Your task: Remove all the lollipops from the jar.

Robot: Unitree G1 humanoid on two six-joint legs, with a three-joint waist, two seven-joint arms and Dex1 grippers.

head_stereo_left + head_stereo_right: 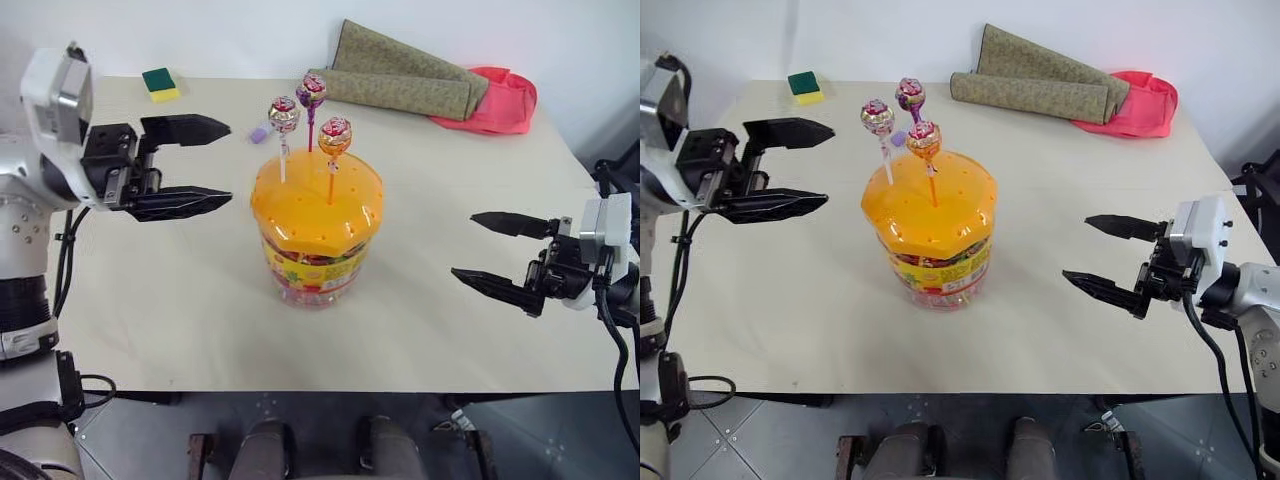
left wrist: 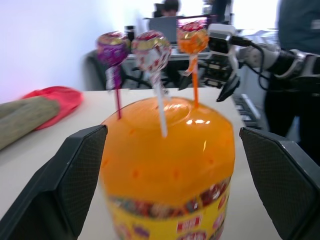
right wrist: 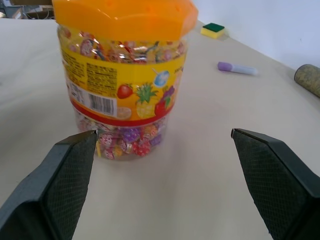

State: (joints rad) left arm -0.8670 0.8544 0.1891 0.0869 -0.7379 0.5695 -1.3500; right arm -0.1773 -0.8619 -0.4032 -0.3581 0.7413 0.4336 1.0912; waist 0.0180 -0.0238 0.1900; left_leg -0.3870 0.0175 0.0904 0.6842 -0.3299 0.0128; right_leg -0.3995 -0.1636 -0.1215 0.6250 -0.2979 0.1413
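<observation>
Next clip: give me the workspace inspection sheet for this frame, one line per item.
Surface: beige table, no spills seen.
Job's things: jar upright mid-table, orange lid on; three lollipops standing in lid holes, none removed.
Clutter: lilac cylinder, green-yellow sponge, rolled olive mat, red cloth along the far edge.
Grippers: left gripper open, beside the lid; right gripper open, clear of the jar.
Cables: black leads on both arms, off the table.
Surroundings: white wall; person behind.
</observation>
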